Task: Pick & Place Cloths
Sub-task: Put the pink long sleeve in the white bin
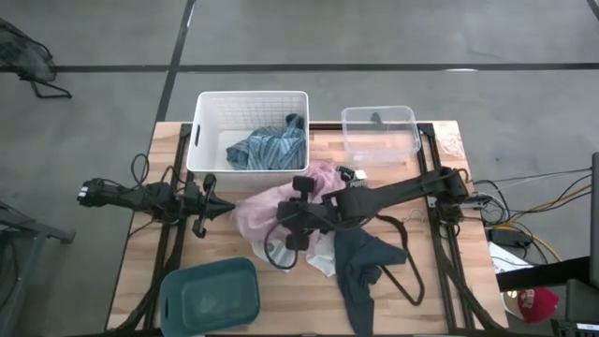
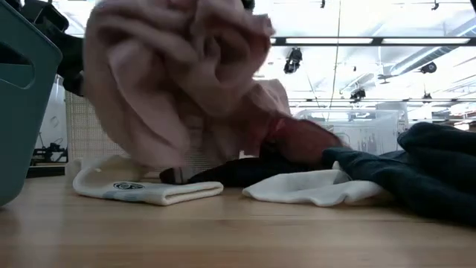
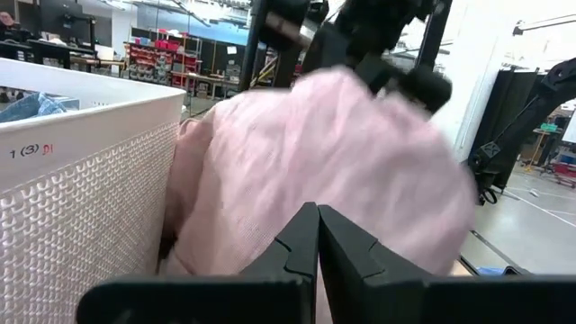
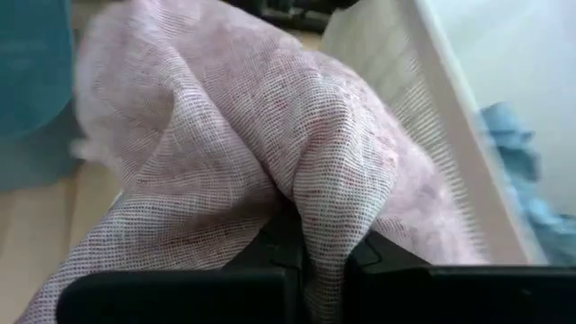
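A: Where's the pink garment (image 1: 267,208)?
B: I see it mid-desk, lifted, just off the white basket (image 1: 246,132); right gripper (image 1: 298,213) jaws pinching it.
A: Left gripper (image 3: 317,236)?
B: At the left edge, jaws pressed together.

The left claw (image 3: 317,236) has its two dark fingers (image 3: 292,252) pressed together, tips meeting just before the large pink garment (image 3: 315,171). The garment bulges beside the white perforated basket (image 3: 81,180), touching its wall, and dark parts of the other arm (image 3: 360,36) show above it.
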Robot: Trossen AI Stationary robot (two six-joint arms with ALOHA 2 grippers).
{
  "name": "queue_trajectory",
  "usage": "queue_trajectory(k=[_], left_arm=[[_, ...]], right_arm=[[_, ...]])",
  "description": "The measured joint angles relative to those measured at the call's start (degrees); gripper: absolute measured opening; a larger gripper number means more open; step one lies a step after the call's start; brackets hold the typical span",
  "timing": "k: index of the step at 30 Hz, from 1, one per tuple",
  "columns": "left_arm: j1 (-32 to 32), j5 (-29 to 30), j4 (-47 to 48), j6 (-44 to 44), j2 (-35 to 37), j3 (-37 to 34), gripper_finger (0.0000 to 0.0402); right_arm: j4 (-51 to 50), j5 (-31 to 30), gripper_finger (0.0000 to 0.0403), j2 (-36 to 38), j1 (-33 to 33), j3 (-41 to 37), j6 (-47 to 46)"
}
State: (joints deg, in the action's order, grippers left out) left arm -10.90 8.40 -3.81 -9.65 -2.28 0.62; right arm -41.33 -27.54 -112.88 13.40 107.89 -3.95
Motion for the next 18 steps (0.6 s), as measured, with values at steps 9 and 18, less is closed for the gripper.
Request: queue_trajectory(k=[9, 18], left_arm=[[0.0, 0.0, 0.0, 0.0, 0.0, 0.0, 0.0012], [0.0, 0.0, 0.0, 0.0, 0.0, 0.0, 0.0012]], right_arm=[[-12.9, -3.6, 0.0012, 0.0, 1.5, 14.1, -0.7], [-16.2, -4.5, 0.0013, 0.3, 1.3, 27.3, 3.1]])
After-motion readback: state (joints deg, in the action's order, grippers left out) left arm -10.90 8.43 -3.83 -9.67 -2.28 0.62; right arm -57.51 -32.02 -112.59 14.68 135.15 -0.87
